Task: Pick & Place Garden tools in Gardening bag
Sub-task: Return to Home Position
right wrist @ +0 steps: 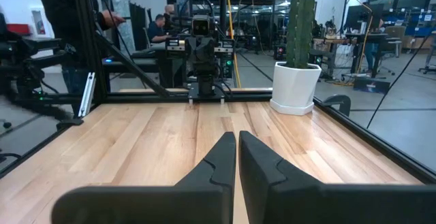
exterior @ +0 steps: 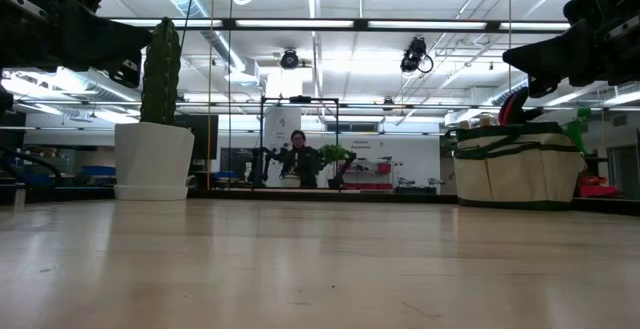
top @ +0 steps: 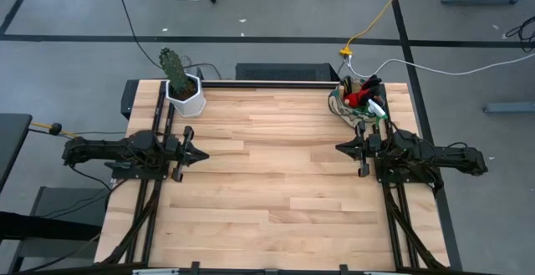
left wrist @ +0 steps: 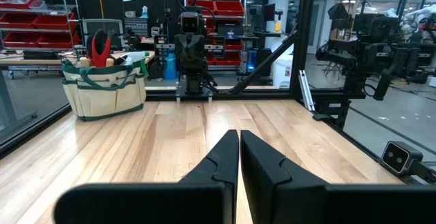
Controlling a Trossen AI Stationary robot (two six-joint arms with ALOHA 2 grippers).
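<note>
Gardening bag (top: 355, 99) sits upright at the far right corner of the tabletop (top: 276, 183), and the garden tools (top: 364, 96) are in it: red handles and a green sprayer poke out the top. No readable writing on it. White pot (top: 185, 98) with a cactus (top: 175, 68) stands at the far left corner. Left gripper (top: 203, 155) and right gripper (top: 340, 148) face each other across the tabletop, both pinched closed and holding nothing.

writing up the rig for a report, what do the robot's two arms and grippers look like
Both arms are dark, nearly black, jointed and blocky. The left gripper and right gripper each end in two matte black fingers tapering to narrow tips, with stepped angular inner edges. Loose black cables are visible on both arms.
</note>
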